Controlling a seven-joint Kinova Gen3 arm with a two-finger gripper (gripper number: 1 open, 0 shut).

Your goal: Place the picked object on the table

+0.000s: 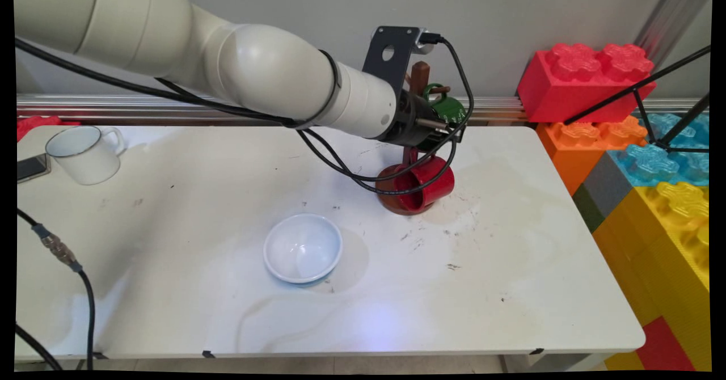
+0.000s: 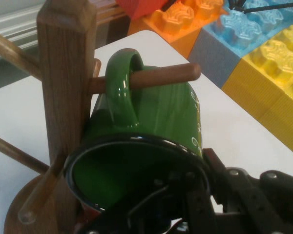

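The mug tree (image 1: 417, 142) sits near the table's (image 1: 510, 289) back edge, right of middle, with one mug (image 2: 151, 126) hanging on an upper peg (image 2: 156, 77) and another mug (image 1: 422, 184) low by its base. A bowl (image 1: 303, 249) sits toward the front edge, and a third mug (image 1: 85, 154) is at the back left corner beside a phone (image 1: 32, 167).

The white arm (image 1: 272, 74) reaches in from upper left, its hand (image 1: 439, 125) raised off the table.

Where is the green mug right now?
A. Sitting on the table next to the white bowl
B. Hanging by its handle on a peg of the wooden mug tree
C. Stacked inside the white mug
B: the hand view shows the green mug with its handle looped over a peg of the wooden mug tree.
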